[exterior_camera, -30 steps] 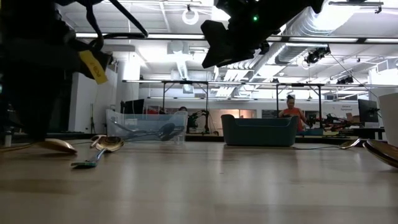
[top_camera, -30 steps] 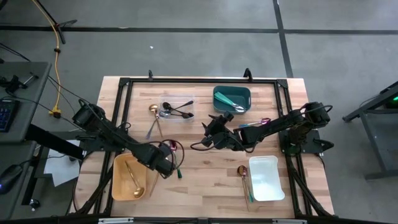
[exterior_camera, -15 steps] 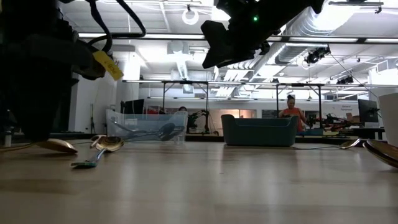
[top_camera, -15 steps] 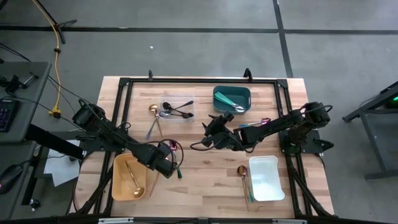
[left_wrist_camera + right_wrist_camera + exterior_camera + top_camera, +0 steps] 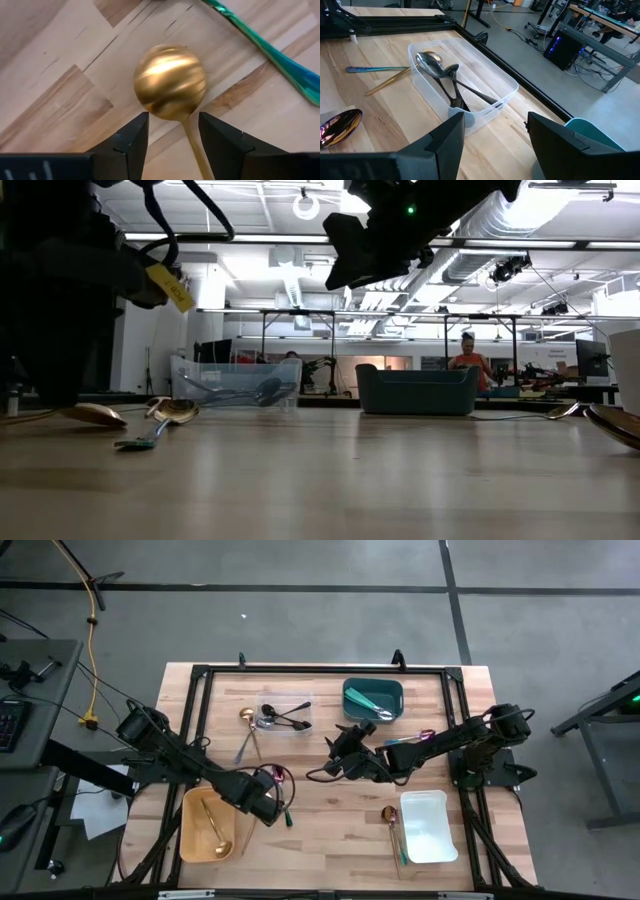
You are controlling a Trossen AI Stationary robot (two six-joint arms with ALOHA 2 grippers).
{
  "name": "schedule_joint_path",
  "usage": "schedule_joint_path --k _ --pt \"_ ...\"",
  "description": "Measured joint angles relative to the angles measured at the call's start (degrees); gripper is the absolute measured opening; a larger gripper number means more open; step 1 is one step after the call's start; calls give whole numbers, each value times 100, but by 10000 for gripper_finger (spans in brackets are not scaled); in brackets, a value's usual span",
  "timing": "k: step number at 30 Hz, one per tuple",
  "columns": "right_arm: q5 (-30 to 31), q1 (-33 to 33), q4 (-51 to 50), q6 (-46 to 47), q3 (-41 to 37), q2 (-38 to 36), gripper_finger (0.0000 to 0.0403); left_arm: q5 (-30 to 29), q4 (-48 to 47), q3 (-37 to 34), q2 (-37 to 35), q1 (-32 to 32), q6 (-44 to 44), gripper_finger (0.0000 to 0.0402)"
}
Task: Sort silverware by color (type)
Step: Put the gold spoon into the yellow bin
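Observation:
My left gripper is open, low over the table just right of the orange container. Its fingers stand on either side of a gold spoon's handle without touching it. The round gold bowl lies on the wood ahead of the fingertips. A teal utensil lies just beyond. My right gripper is open and raised above mid-table, facing the clear container of black spoons. An iridescent spoon bowl lies on the table near it.
The orange container holds a gold spoon. The teal container holds teal utensils. A white container sits near the right front, with a coppery spoon beside it. Another gold spoon lies left of the clear container. Black frame rails border the table.
My left arm's wrist has shifted slightly over the gold spoon; its yellow tag has swung a little toward the table's right. The spoon has stayed where it was.

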Motion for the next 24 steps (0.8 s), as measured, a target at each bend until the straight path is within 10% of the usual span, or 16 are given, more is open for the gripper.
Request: schedule_joint_path --k 24 --pt "2 0 1 0 0 0 213 338 314 0 341 122 810 123"
